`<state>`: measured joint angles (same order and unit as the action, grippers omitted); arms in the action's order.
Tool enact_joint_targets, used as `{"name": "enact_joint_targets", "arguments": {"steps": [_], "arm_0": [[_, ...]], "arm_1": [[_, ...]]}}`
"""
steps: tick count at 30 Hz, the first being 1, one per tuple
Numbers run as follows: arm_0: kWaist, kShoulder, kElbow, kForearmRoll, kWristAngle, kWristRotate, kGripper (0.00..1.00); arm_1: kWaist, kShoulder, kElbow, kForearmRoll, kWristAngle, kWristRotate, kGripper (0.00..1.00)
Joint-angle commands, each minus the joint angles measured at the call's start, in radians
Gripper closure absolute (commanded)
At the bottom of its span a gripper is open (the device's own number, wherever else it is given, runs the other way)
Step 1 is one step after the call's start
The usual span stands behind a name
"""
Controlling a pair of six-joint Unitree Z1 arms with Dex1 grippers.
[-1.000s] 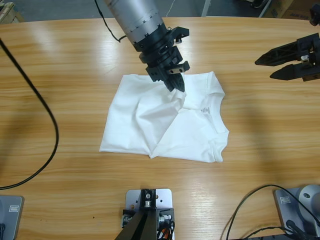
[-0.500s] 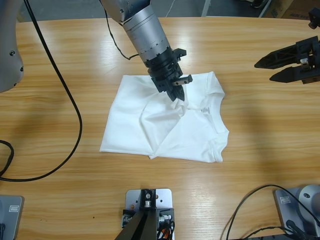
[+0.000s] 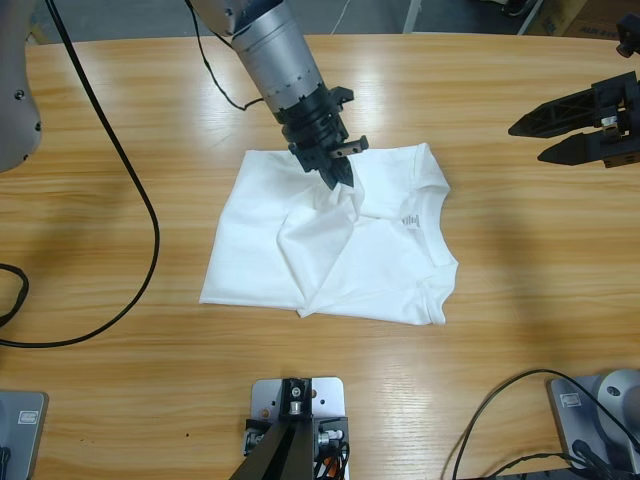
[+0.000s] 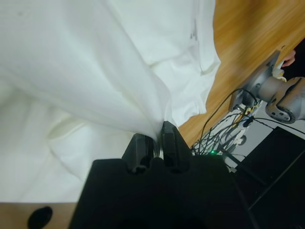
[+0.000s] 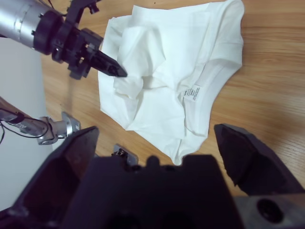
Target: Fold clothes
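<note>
One fold is under way: the left pincer (image 3: 342, 172) is clamped on a pinch of the T-shirt (image 3: 330, 250) lying mid-surface (image 3: 150, 110). The right pincer (image 3: 560, 135) waits wide, well apart. Next, the cloth likely needs carrying across.

My white T-shirt (image 3: 330, 240) lies partly folded on the wooden table, near its middle. One side is drawn across the body in a slanted fold, leaving creases and a raised ridge near the top edge. The round neck opening faces the right side, with a small label (image 3: 408, 219) showing beside it.
</note>
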<state>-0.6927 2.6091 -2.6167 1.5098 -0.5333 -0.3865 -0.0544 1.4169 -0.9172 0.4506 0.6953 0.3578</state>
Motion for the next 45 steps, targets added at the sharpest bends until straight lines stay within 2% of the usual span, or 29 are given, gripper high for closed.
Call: {"name": "enact_joint_targets", "arguments": {"steps": [1,25,38,39,40,41,42,43,45], "arm_0": [[0.022,0.079,-0.477,0.094,0.013,-0.014,1.0],[-0.011,0.028,-0.492,0.082,0.001,-0.009,1.0],[-0.039,0.13,-0.5,0.069,-0.001,0.038,1.0],[-0.039,0.134,-0.5,0.069,-0.002,0.04,0.743],[-0.041,0.135,-0.502,0.069,-0.002,0.045,0.331],[-0.041,0.135,-0.505,0.067,-0.002,0.051,0.173],[-0.041,0.135,-0.51,0.066,-0.002,0.057,0.073],[-0.041,0.133,-0.514,0.066,-0.002,0.061,0.033],[-0.043,0.127,-0.525,0.066,-0.002,0.075,0.032]], "arm_1": [[-0.012,-0.012,0.032,0.053,0.021,-0.026,0.009],[-0.007,0.01,0.024,0.066,0.021,-0.04,0.009],[-0.007,0.004,0.026,0.082,0.023,-0.048,0.009],[-0.007,0.004,0.026,0.082,0.023,-0.048,0.009],[-0.007,0.004,0.027,0.082,0.023,-0.048,0.009],[-0.007,0.004,0.027,0.083,0.023,-0.048,0.009],[-0.007,0.004,0.027,0.083,0.023,-0.049,0.009],[-0.007,0.005,0.027,0.083,0.023,-0.049,0.009],[-0.006,0.008,0.027,0.083,0.023,-0.049,0.009]]}}
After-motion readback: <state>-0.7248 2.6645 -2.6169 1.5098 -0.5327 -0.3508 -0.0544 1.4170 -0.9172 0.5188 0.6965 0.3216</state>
